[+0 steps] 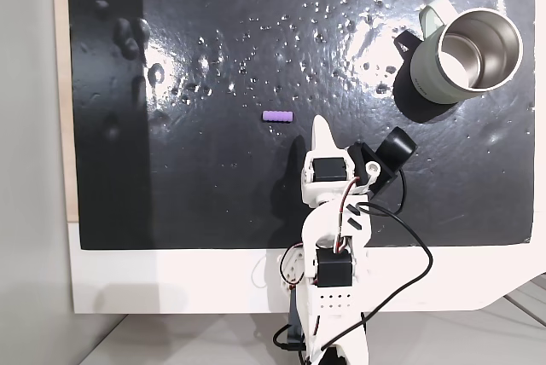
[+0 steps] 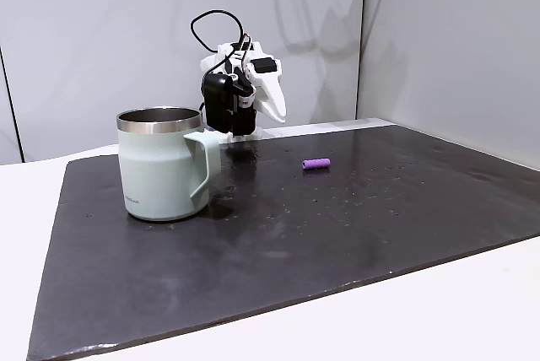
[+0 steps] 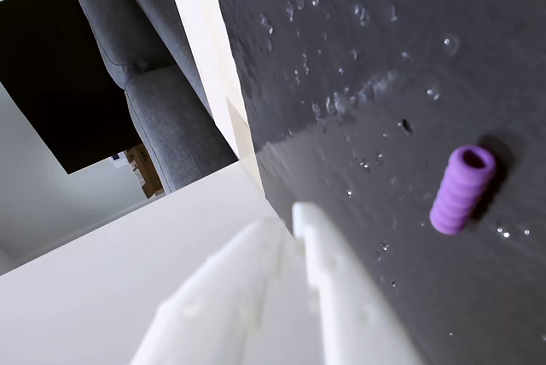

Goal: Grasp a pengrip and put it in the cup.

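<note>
White and pointed, the claw (image 1: 322, 130) is above the black mat (image 1: 213, 194), with its two fingers pressed together, so it is closed and holds nothing. In the wrist view the fingers (image 3: 290, 297) meet in a narrow tip with no gap between them.

The pengrip (image 1: 277, 116) lies on its side on the mat, near the claw tip but not touching it; in a fixed view from above it is to the upper left of the tip. In the wrist view the pengrip (image 3: 462, 188) is to the right of the tip, and its open end and ribs are clear. In a fixed view from the side the pengrip (image 2: 316, 163) lies apart from the arm (image 2: 240, 91), which stands at the far edge of the mat.

The cup (image 1: 465, 54) stands upright on the mat, well apart from the pengrip, in the upper right corner in a fixed view from above. Its steel inside looks empty. In a fixed view from the side the cup (image 2: 160, 167) is in front, with its handle turned to the right.

Small water drops (image 1: 341, 7) shine on the mat.
</note>
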`<action>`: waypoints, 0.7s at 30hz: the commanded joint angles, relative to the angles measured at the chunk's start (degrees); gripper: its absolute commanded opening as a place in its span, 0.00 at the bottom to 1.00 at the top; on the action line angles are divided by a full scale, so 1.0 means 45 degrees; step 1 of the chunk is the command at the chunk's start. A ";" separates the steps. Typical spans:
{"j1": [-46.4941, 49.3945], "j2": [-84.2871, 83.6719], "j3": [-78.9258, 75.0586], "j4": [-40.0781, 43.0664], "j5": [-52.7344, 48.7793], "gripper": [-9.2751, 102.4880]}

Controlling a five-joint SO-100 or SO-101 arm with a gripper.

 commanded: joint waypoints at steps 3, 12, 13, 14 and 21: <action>0.0039 0.0156 0.0664 0.0078 0.0000 0.08; 0.0039 0.0156 0.0664 0.0078 0.0059 0.08; 0.0039 0.0156 0.0664 0.0078 0.0020 0.08; 0.0039 0.0156 0.0605 0.0078 -0.0117 0.08; -0.0684 0.0156 -0.2246 0.2344 -0.0977 0.08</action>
